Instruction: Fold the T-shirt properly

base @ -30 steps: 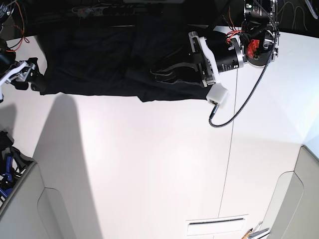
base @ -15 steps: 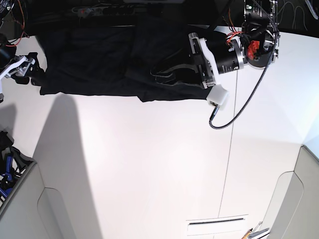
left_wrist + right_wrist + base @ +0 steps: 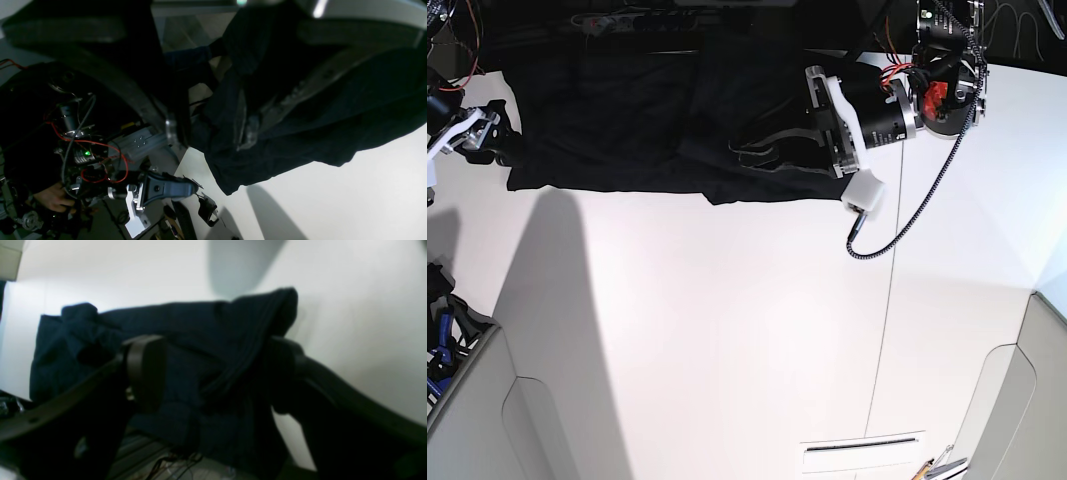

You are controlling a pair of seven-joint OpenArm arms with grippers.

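The black T-shirt [image 3: 627, 120] lies bunched along the far edge of the white table [image 3: 727, 330]. My left gripper [image 3: 752, 152] reaches in from the right, well above the shirt's right half. In the left wrist view the left gripper [image 3: 210, 133] has its jaws apart, with the T-shirt [image 3: 300, 133] below them. My right gripper [image 3: 505, 148] sits at the shirt's left end. In the right wrist view the right gripper [image 3: 215, 370] is wide open, straddling a corner of the T-shirt [image 3: 200, 326].
A braided cable [image 3: 917, 215] and a white block [image 3: 864, 190] hang from the left arm over the table. Wires and electronics [image 3: 627, 18] line the far edge. Grey bins [image 3: 467, 420] flank the near corners. A slot [image 3: 862, 452] sits at the near edge.
The right gripper has slid a little toward the far edge beside the shirt's left end. The left gripper has not moved. The shirt lies as before.
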